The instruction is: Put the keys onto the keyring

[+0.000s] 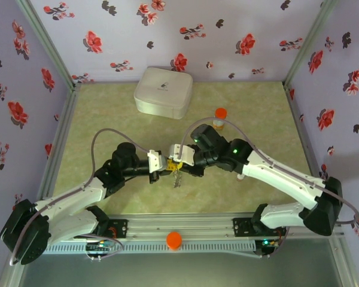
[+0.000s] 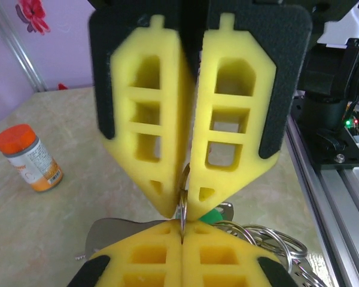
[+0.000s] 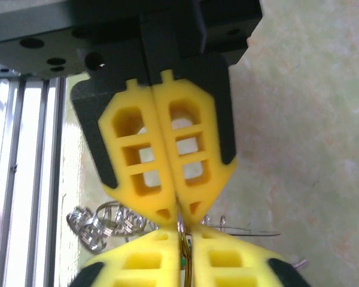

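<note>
Both jaws clenched tip to tip, above the middle of the counter (image 1: 107,107) toward its near edge.
The left gripper (image 2: 182,206) pinches a thin loop of the keyring (image 2: 269,239); the right gripper (image 3: 178,214) is clamped, on what I cannot tell. The keys (image 1: 177,178) dangle beneath. Best to hold the ring steady and thread slowly, without twisting.

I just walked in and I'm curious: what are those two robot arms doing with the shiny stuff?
The two arms meet in the middle of the table. The left pincer and the right pincer are both shut, tip to tip, pinching the keyring, whose silvery loops bunch beside them. A green key sits right by the tips. Whether it is threaded on cannot be told. An orange-capped bottle stands aside.
</note>
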Tool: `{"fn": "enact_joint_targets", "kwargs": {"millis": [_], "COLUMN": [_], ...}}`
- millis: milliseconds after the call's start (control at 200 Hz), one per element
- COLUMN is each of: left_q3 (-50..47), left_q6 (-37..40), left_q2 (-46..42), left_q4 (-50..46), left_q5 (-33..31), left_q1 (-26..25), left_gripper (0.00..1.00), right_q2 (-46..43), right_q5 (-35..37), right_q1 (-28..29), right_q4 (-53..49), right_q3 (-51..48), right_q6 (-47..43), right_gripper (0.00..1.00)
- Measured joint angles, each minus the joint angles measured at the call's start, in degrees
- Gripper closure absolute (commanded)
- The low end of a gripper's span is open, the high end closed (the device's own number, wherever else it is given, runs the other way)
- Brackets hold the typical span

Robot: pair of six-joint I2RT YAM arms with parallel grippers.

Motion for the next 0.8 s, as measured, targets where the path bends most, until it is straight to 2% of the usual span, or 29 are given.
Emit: {"fn": "enact_joint_targets", "kwargs": {"millis": [200, 465, 795], "left_q3": [-3.5, -4.0, -4.0], "left_q6": [-4.9, -7.3, -7.5], "left_q2": [0.2, 0.9, 0.9], "left_q4": [10.4, 16.2, 16.9], "left_q5": [1.3, 2.6, 2.6], "left_q1": [0.0, 0.0, 0.0], "left_gripper": [1.00, 1.00, 1.00], "right_q2": [-8.2, -11.0, -12.1], "right_q5": [-2.9, -3.4, -3.0], "right_q1": [-2.7, -2.9, -2.9], "right_q4": [6.5, 10.3, 10.2], "right_q3": [-5.0, -9.7, -10.3], "right_q6": [4.2, 8.8, 10.4], "right_gripper": [0.75, 0.74, 0.90]}}
